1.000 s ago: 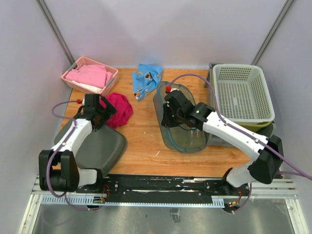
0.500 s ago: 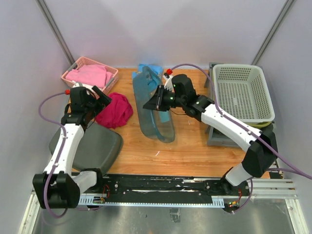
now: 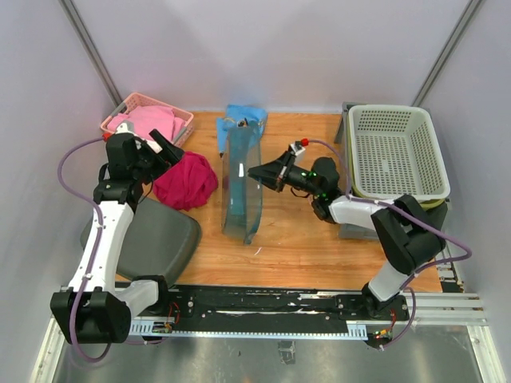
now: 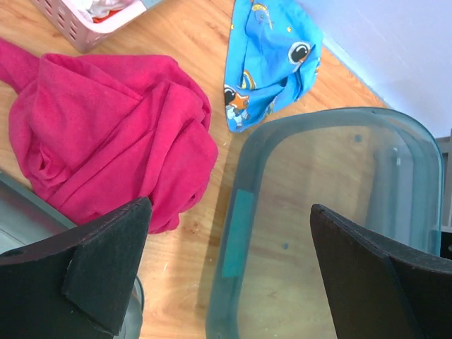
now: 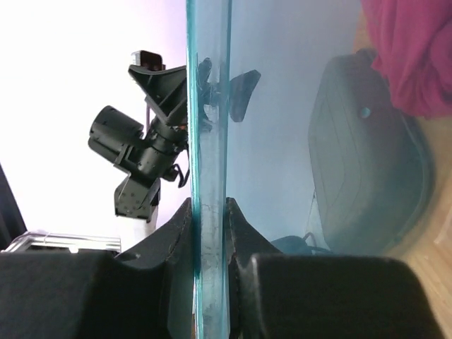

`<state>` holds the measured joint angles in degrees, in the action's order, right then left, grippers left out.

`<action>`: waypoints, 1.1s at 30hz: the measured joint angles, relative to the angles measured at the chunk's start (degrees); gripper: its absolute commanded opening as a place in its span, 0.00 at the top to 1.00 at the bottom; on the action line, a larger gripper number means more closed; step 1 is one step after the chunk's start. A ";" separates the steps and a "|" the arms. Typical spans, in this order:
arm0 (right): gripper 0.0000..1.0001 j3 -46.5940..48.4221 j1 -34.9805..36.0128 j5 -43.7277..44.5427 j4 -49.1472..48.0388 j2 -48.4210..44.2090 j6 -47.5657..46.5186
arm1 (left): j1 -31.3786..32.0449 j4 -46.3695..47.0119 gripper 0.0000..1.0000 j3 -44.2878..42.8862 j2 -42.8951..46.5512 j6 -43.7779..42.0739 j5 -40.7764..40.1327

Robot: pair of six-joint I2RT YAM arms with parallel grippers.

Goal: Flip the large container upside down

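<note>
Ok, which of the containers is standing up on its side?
The clear blue-tinted tub mid-table, its rim pinched in the right gripper. The pink basket and white mesh basket sit flat.

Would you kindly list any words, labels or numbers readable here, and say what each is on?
None can be read.
The blue cloth carries only cartoon pictures.
The teal strip on the translucent tub shows no legible print.

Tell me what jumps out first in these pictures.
A translucent teal tub stands tipped up on its edge in the middle of the table, its rim pinched by the right gripper. Just left of it lies a bright magenta cloth, with the left gripper hovering open near it.
</note>
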<state>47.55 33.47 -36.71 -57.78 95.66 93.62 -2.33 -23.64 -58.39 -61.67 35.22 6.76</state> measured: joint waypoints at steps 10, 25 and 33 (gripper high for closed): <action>0.59 -10.71 -6.03 -2.71 12.35 -11.58 -9.57 | 2.86 -0.24 0.01 0.07 -2.45 -1.60 0.66; 0.35 1.86 -6.01 17.29 74.69 -23.43 -46.31 | 11.91 2.27 0.01 0.68 -11.08 -3.61 3.74; 0.33 1.70 2.80 23.76 83.89 -25.81 -57.92 | 13.68 2.54 0.01 0.68 -12.20 -4.22 4.61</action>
<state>49.25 36.27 -12.95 26.11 69.84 35.70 11.35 -21.10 -57.71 -73.87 31.00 11.38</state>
